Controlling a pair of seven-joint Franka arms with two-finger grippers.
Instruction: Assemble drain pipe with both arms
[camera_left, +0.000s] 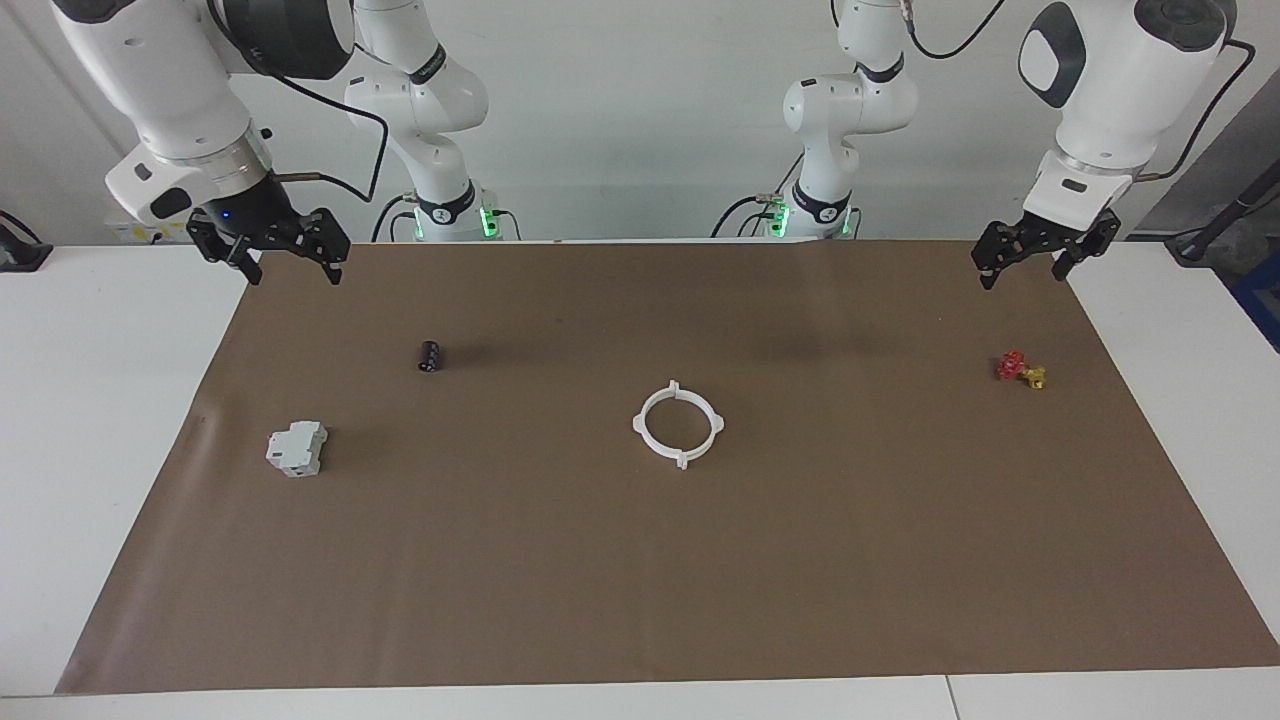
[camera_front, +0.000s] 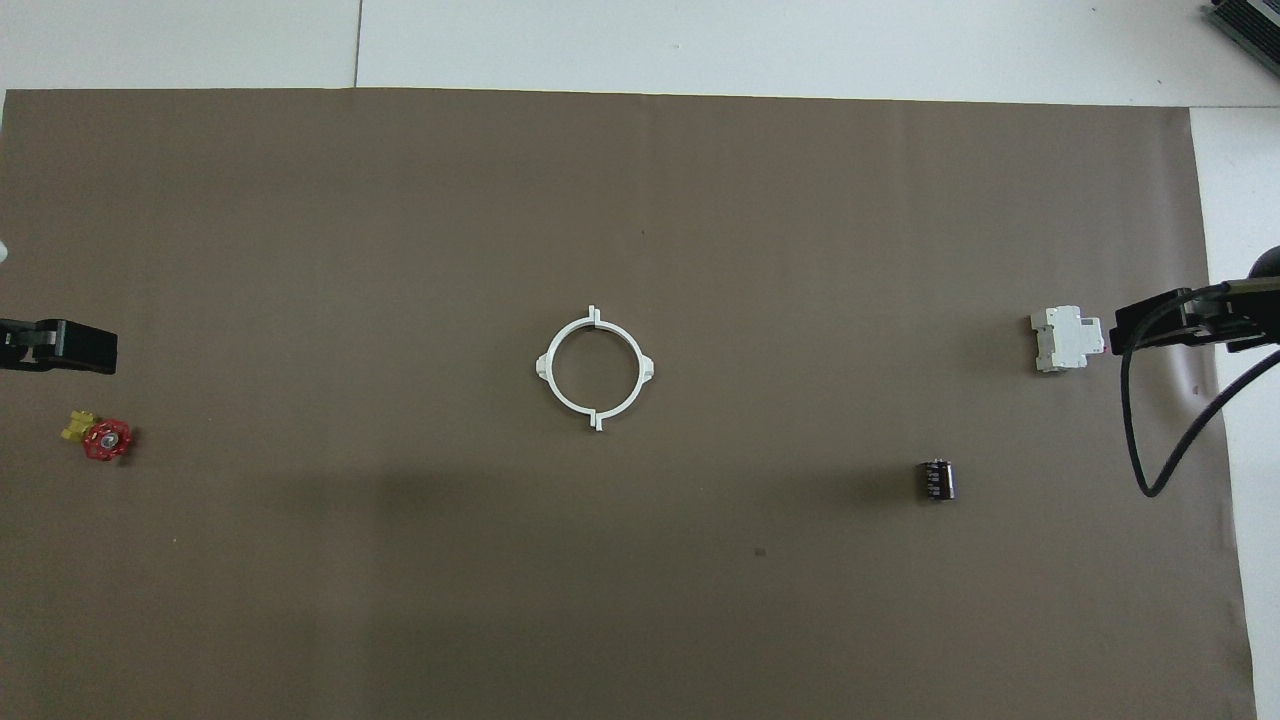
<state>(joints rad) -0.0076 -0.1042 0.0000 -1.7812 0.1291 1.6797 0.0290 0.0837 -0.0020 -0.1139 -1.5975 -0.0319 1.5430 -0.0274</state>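
The drain pipe (camera_left: 683, 460) lies on the middle of the brown mat (camera_left: 640, 580) as one closed white ring, its two half-circle arcs meeting at their end tabs. It also shows in the overhead view (camera_front: 596, 415). My right gripper (camera_left: 292, 268) hangs open and empty over the mat's edge at the right arm's end; it enters the overhead view (camera_front: 1150, 325) beside the grey block. My left gripper (camera_left: 1022, 268) hangs open and empty over the mat's edge at the left arm's end, and shows in the overhead view (camera_front: 60, 345). Both are well apart from the ring.
A boxy light-grey block (camera_left: 297, 448) (camera_front: 1065, 338) and a small black cylinder (camera_left: 430, 355) (camera_front: 936, 479) lie toward the right arm's end. A small red-and-yellow valve-like piece (camera_left: 1020, 369) (camera_front: 103, 438) lies toward the left arm's end. White table surrounds the mat.
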